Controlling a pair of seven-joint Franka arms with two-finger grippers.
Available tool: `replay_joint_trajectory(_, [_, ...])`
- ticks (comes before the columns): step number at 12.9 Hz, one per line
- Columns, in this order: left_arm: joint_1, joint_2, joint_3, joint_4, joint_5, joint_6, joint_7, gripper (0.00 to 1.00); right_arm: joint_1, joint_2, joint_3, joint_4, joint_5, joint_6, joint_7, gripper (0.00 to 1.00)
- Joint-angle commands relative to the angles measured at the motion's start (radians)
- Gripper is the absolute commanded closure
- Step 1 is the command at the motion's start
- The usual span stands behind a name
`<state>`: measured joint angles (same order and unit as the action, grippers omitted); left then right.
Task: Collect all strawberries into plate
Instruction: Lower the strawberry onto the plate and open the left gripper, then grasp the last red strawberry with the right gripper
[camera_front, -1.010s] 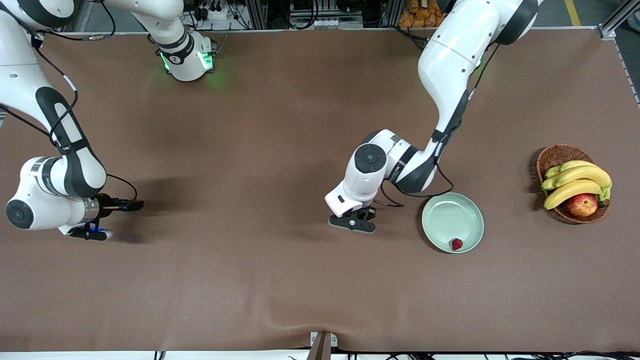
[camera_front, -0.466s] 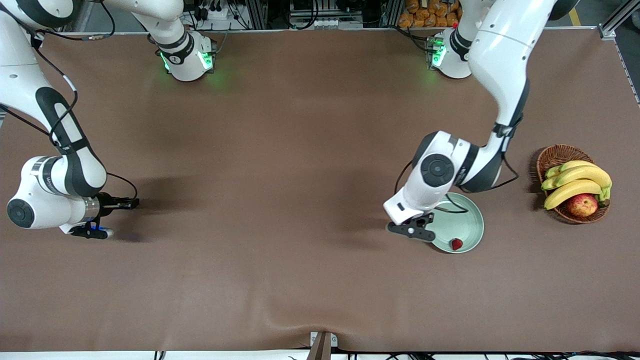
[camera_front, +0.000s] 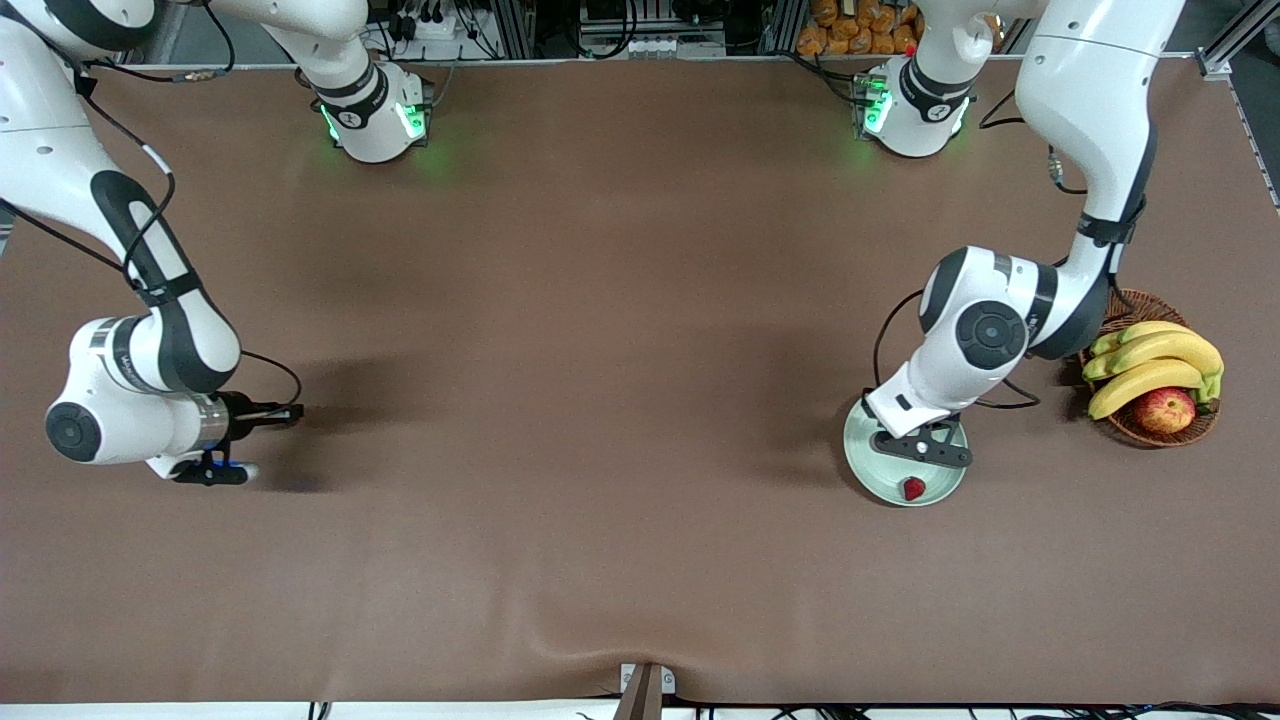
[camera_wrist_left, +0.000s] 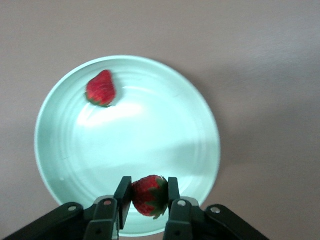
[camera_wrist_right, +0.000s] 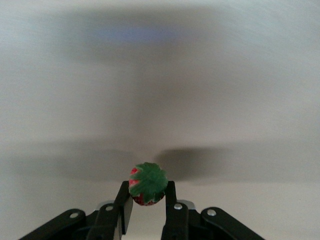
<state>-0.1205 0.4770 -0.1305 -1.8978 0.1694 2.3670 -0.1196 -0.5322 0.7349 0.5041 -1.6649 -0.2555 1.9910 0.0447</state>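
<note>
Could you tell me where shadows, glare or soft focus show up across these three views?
Front view: each arm throws a soft dark shadow on the brown table. Left wrist view: a pale sheen streaks the glossy mint-green plate, and the left gripper shades the part of the plate under it. Right wrist view: the table looks soft and smeared, while the small red strawberry with a green cap in the right gripper is sharper.

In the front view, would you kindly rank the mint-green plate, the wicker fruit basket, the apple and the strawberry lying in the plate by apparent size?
1. Brown wicker basket, about level with
2. round pale mint-green plate; too close to separate.
3. Red-yellow apple.
4. Small red strawberry.
</note>
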Motion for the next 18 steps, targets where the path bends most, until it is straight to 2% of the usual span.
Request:
replay_joint_trajectory(1, [0.016,0.018,-0.009,-0.012,0.027,0.047,-0.008,0.8,0.001,-0.038,0.109,0.02,-0.018,-0.002,-0.034,1.0])
replay_joint_trajectory(2, [0.016,0.038,-0.009,-0.01,0.027,0.072,-0.008,0.76,0.009,-0.035,0.144,0.034,-0.018,0.002,-0.051,1.0])
replay_joint_trajectory(5, [0.018,0.055,0.0,-0.006,0.027,0.095,-0.008,0.44,0.128,-0.026,0.157,0.065,-0.008,0.034,-0.106,1.0])
replay_joint_trajectory(6, [0.018,0.055,0.0,-0.004,0.027,0.095,-0.008,0.3,0.17,-0.023,0.156,0.063,-0.002,0.088,-0.149,1.0])
replay_joint_trajectory(7, [0.016,0.057,0.0,0.0,0.025,0.095,-0.009,0.1,0.211,-0.014,0.155,0.063,-0.002,0.148,-0.176,1.0])
replay_joint_trajectory(8, [0.016,0.055,0.0,0.006,0.025,0.093,-0.011,0.0,0.257,-0.008,0.152,0.063,-0.002,0.199,-0.178,1.0])
replay_joint_trajectory(10, [0.016,0.054,0.0,0.009,0.025,0.093,-0.008,0.0,0.381,0.001,0.137,0.063,-0.01,0.312,-0.18,1.0])
replay_joint_trajectory(11, [0.015,0.052,0.0,0.014,0.025,0.093,-0.011,0.0,0.458,0.012,0.108,0.065,-0.011,0.36,-0.177,1.0])
replay_joint_trajectory(14, [0.013,0.045,-0.001,0.025,0.025,0.089,-0.014,0.0,0.691,0.061,-0.034,0.105,-0.007,0.518,-0.167,0.99])
replay_joint_trajectory(16, [0.012,0.04,-0.008,0.029,0.025,0.087,-0.014,0.0,0.764,0.089,-0.052,0.123,-0.01,0.537,-0.169,0.97])
replay_joint_trajectory(18, [0.009,0.032,-0.012,0.037,0.021,0.083,-0.015,0.0,0.808,0.132,-0.068,0.158,-0.013,0.54,-0.164,0.91])
